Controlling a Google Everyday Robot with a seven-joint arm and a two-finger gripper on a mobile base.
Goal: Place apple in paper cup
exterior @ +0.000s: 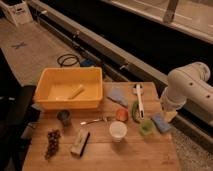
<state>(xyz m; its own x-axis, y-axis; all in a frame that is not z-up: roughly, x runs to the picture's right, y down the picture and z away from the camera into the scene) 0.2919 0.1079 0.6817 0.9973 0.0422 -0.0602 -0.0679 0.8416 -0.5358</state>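
The apple (120,114), small and orange-red, lies on the wooden table (100,157) just right of centre. The white paper cup (118,131) stands upright directly in front of it, a short gap away, and looks empty. My white arm (190,89) reaches in from the right. My gripper (168,113) hangs at its lower end over the table's right edge, well to the right of the apple and cup, and touches neither.
A yellow bin (50,100) with a pale long object sits at the back left. A dark grey cup (63,117), a grape bunch (52,142), a snack bar (80,142), a spoon (95,120), a blue cloth (117,96), a white brush (139,97) and sponges (160,122) lie around.
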